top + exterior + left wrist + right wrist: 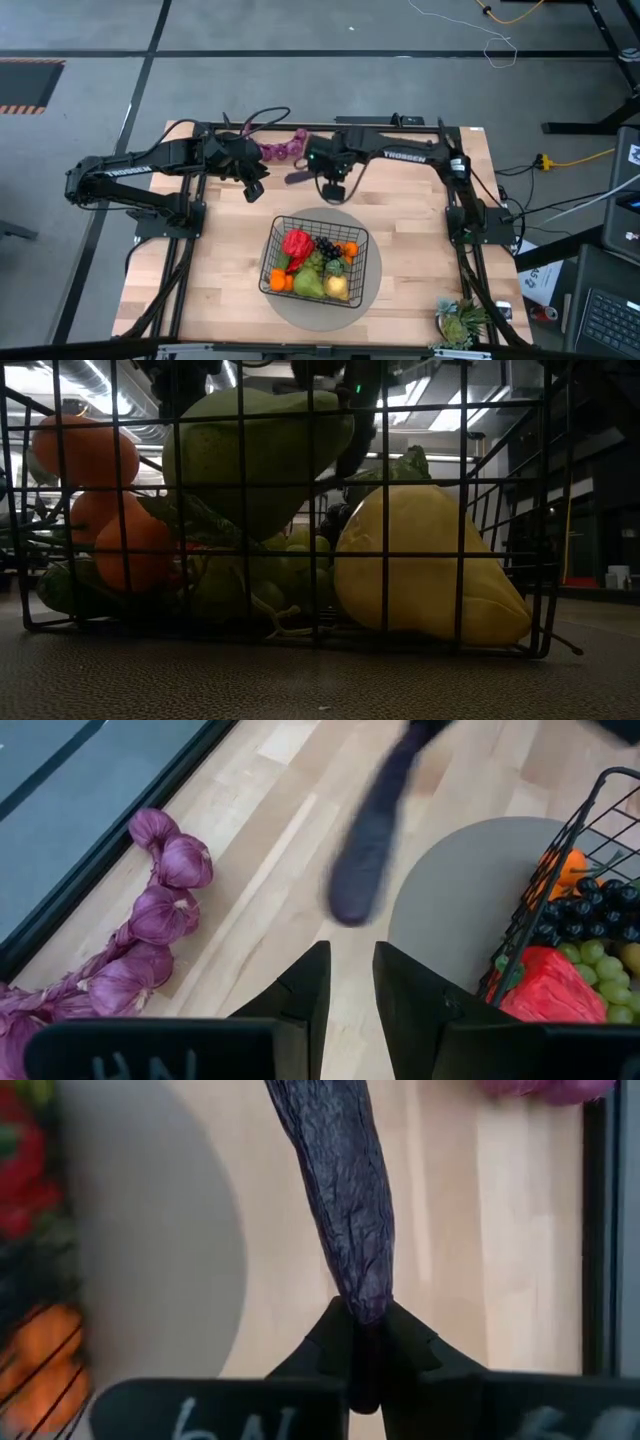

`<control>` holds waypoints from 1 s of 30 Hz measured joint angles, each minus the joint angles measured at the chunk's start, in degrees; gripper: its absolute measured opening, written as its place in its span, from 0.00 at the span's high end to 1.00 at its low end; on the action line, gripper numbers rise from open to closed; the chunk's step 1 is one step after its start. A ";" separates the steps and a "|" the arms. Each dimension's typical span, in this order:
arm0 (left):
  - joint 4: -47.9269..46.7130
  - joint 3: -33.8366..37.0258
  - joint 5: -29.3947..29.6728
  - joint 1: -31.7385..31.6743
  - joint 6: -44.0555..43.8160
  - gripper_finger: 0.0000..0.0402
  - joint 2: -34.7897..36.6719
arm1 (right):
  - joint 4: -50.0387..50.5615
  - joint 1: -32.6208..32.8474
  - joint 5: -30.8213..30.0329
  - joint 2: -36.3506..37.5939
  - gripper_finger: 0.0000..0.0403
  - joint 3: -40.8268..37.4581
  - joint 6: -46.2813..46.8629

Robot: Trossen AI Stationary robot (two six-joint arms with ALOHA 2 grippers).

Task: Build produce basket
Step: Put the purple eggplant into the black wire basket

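The black wire basket (272,262) stands on a round grey mat (372,292) at the table's near middle. It holds a red pepper (297,243), dark grapes (327,246), a yellow fruit (337,287) and oranges (280,281). Beyond the basket, my right gripper (333,190) is shut on a long dark purple vegetable (298,177). My left gripper (253,190) hovers to its left, open, with nothing between its fingers (300,990). A purple string of bulbs (283,148) lies on the table by the far edge. My right gripper pinches one end of the dark purple vegetable (362,1305) between its two fingers, coming steeply from above. The wrinkled body (340,1180) runs on past the fingertips, out toward the table's left, and appears clear of the tabletop.
A spiky green potted plant (460,322) stands at the table's near right corner. The black frame rails (190,230) run along both sides of the table. Bare wood shows to the left and right of the mat.
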State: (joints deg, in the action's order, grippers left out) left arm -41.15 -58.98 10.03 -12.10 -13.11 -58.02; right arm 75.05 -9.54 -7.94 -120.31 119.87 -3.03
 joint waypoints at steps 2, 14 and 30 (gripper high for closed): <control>0.00 0.00 0.01 0.00 0.03 0.82 0.00 | 3.83 2.09 -0.36 0.01 0.96 2.26 1.28; 0.02 -0.02 2.51 0.00 0.22 0.82 0.00 | 8.76 16.34 -1.23 0.09 0.95 7.74 13.08; 0.02 -0.02 3.00 0.01 0.20 0.82 0.00 | 4.62 25.25 -1.43 0.09 0.84 7.76 18.86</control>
State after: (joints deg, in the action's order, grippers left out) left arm -41.12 -59.00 13.04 -12.08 -12.91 -58.02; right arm 79.68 15.71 -9.37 -120.22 127.63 15.84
